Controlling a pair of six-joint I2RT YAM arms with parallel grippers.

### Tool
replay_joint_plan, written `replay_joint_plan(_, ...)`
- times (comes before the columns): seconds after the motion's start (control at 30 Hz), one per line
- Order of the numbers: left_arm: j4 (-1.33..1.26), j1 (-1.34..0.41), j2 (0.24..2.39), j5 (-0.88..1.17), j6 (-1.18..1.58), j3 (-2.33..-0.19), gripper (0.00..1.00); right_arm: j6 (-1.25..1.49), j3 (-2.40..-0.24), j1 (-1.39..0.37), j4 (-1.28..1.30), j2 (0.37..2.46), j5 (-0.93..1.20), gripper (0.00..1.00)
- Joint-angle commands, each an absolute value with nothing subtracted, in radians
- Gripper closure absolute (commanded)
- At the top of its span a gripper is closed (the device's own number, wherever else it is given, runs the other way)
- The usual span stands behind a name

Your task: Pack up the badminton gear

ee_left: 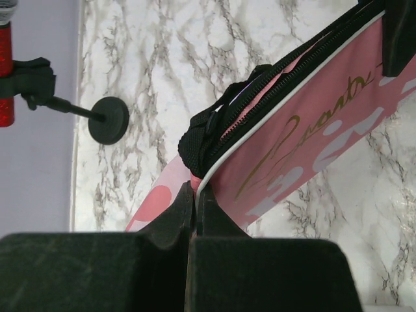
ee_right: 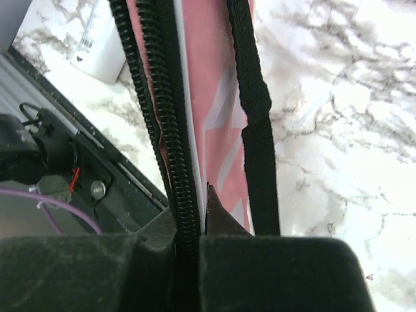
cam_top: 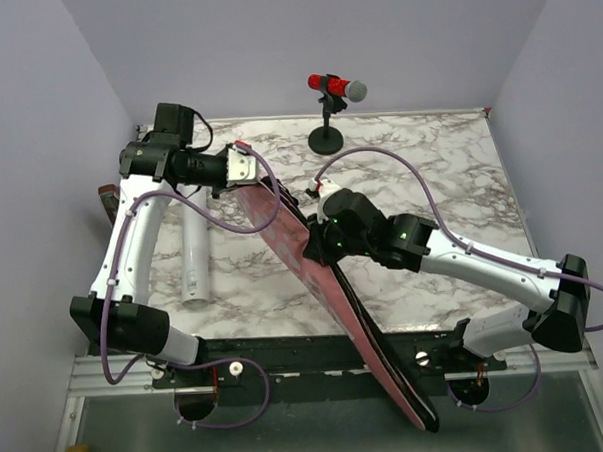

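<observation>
The long pink bag (cam_top: 329, 285) is held up off the table by both my grippers, running diagonally from the back left of the table past the front edge. My left gripper (cam_top: 251, 176) is shut on the bag's far end, pinching the pink fabric and white piping (ee_left: 195, 188) just below the black zipper end (ee_left: 208, 133). My right gripper (cam_top: 314, 241) is shut on the bag's zippered edge (ee_right: 195, 195) near its middle, with the black strap (ee_right: 257, 130) beside it. The long white tube (cam_top: 195, 259) lies on the table left of the bag. The rackets are out of view.
A red microphone on a black stand (cam_top: 328, 97) stands at the back centre; its base shows in the left wrist view (ee_left: 108, 120). A small brown box (cam_top: 108, 199) sits at the left edge behind my left arm. The table's front rail (ee_right: 97, 169) lies under the bag.
</observation>
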State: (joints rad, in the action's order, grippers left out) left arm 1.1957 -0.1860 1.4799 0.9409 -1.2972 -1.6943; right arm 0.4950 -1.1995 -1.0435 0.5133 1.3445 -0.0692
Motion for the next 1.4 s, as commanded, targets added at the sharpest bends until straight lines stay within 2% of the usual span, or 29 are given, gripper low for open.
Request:
replay_joint_plan(0.0, 1.255, -0.081, 1.444, 0.951, -1.305, -1.695, 1.00, 0.413, -1.302, -1.045, 0.462, 1.365, -0.239, 1.00)
replay_joint_plan(0.23, 1.279, -0.058, 1.371, 0.968, -1.336, -1.603, 1.00, 0.181, -1.213, -1.043, 0.170, 1.387, -0.402, 1.00)
replay_joint_plan(0.37, 1.250, -0.038, 1.339, 0.962, -1.332, -1.526, 1.00, 0.075, -1.259, -1.043, 0.111, 1.469, -0.462, 1.00)
replay_joint_plan(0.53, 1.267, -0.009, 1.335, 0.962, -1.344, -1.529, 1.00, 0.009, -1.310, -1.009, 0.015, 1.546, -0.520, 1.00)
replay_joint_plan(0.9, 1.307, 0.055, 1.298, 0.943, -1.399, -1.453, 1.00, 0.037, -1.370, -0.896, -0.078, 1.597, -0.568, 1.00)
replay_joint_plan(1.13, 1.347, 0.054, 1.279, 1.006, -1.420, -1.410, 1.00, 0.142, -1.267, -0.887, -0.017, 1.513, -0.528, 1.00)
replay_joint_plan(1.27, 1.356, 0.041, 1.285, 1.034, -1.405, -1.387, 1.00, 0.265, -1.155, -0.887, 0.061, 1.427, -0.424, 1.00)
replay_joint_plan(1.37, 1.355, 0.020, 1.286, 1.035, -1.408, -1.342, 0.77, 0.356, -1.073, -0.887, 0.104, 1.381, -0.353, 1.00)
